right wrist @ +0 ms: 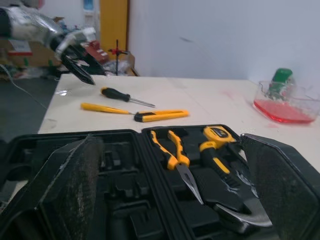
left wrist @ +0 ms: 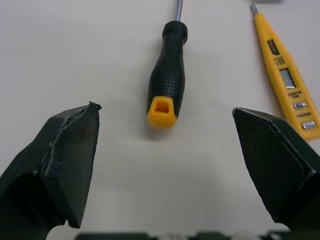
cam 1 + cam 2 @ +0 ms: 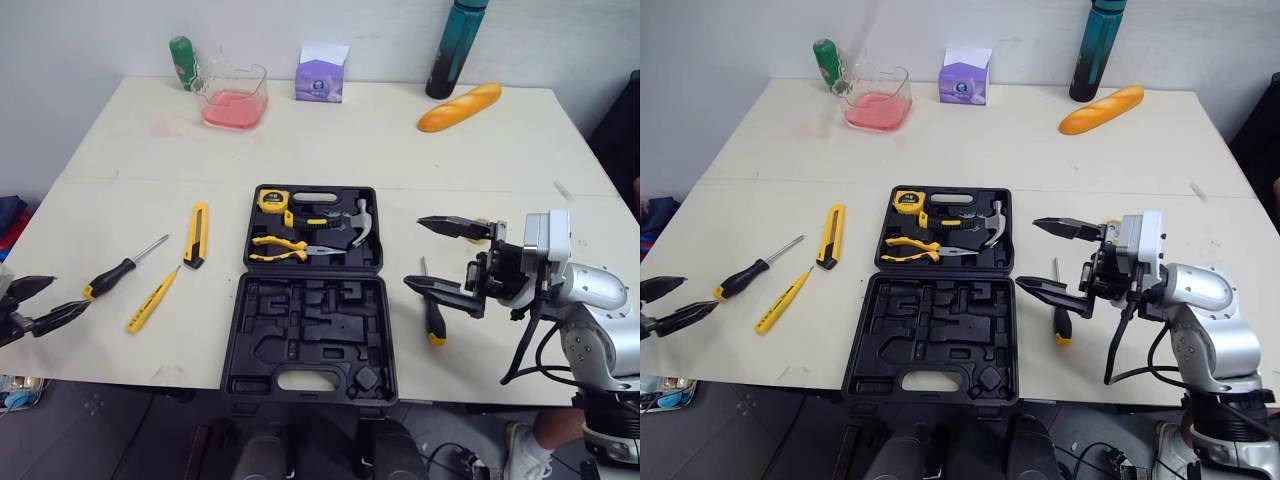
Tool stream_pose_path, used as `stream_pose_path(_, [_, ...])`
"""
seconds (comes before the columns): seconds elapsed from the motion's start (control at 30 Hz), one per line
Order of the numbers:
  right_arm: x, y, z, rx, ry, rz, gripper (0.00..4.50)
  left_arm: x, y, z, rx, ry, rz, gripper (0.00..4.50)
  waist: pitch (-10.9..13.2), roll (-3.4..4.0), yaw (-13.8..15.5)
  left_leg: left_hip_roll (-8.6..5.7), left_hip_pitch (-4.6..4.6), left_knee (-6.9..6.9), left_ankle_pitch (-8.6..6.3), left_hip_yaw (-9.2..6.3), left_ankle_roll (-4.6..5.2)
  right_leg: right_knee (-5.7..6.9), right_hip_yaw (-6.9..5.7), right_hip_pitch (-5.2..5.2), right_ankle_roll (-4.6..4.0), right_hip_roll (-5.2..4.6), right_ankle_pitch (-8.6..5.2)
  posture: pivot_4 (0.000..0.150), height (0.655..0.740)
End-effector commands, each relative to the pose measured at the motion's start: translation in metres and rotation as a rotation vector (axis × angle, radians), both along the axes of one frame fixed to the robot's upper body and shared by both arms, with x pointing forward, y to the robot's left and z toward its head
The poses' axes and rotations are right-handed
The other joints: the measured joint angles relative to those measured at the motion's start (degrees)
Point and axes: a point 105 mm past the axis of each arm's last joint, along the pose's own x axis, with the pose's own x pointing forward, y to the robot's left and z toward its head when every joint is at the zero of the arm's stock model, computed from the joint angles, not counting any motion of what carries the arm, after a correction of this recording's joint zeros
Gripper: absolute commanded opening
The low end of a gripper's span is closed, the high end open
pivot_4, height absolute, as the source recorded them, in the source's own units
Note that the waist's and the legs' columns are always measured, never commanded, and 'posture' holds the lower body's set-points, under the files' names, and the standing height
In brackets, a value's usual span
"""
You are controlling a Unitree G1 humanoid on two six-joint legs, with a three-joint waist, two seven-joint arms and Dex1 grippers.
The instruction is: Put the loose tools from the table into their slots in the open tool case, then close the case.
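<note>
**Q:** Where are your grippers at?

**A:** Your left gripper hangs wide open at the table's left edge, pointing at the black-handled screwdriver, with the yellow tester pen just beside it. Your right gripper is spread open too, right of the tool case, over a second screwdriver.

**Q:** And the case?

**A:** It's lying open mid-table with the pliers, hammer and tape measure in it. The utility knife lies to its left.
</note>
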Motion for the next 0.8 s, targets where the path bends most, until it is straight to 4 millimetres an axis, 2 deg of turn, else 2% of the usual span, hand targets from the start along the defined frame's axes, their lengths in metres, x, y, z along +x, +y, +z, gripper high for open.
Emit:
stream_pose_path(0.03, [-0.005,0.001,0.005,0.000,-0.057,0.015,4.50,0.011,-0.002,0.002,0.005,0.007,0.018,4.48,0.00,0.00,0.01,0.00,-0.01,0.02,0.00,0.01,0.00,0.01,0.00,-0.01,0.00,0.00,0.00,0.150,0.7400])
stream_pose_path(0.13, [-0.004,0.001,0.003,0.002,-0.063,0.006,4.50,0.027,-0.013,-0.002,0.008,0.016,0.011,4.48,-0.01,-0.02,0.01,-0.01,0.00,0.04,0.00,0.02,0.00,0.02,0.01,0.00,0.00,0.01,0.00,0.150,0.7400])
stream_pose_path(0.23, [-0.004,0.002,0.002,-0.004,-0.069,0.001,4.50,0.038,-0.016,-0.004,0.026,0.029,0.041,4.48,0.00,-0.03,-0.13,0.00,0.00,0.07,0.01,0.02,0.00,0.05,0.02,0.00,0.00,0.02,0.00,0.150,0.7400])
stream_pose_path(0.37, [-0.003,0.004,0.003,-0.004,-0.081,-0.003,4.50,0.041,-0.027,-0.009,-0.016,0.084,0.011,4.48,0.00,-0.05,-0.25,0.03,0.00,0.07,0.00,0.10,-0.01,0.05,0.08,-0.05,0.00,0.07,0.00,0.150,0.7400])
stream_pose_path(0.8, [-0.006,0.012,0.008,-0.025,-0.086,-0.003,4.50,0.034,-0.025,-0.016,-0.031,0.161,0.018,4.48,0.00,-0.07,-0.09,0.04,-0.02,0.19,-0.01,0.08,-0.02,0.12,0.11,-0.05,0.00,0.07,0.00,0.150,0.7400])
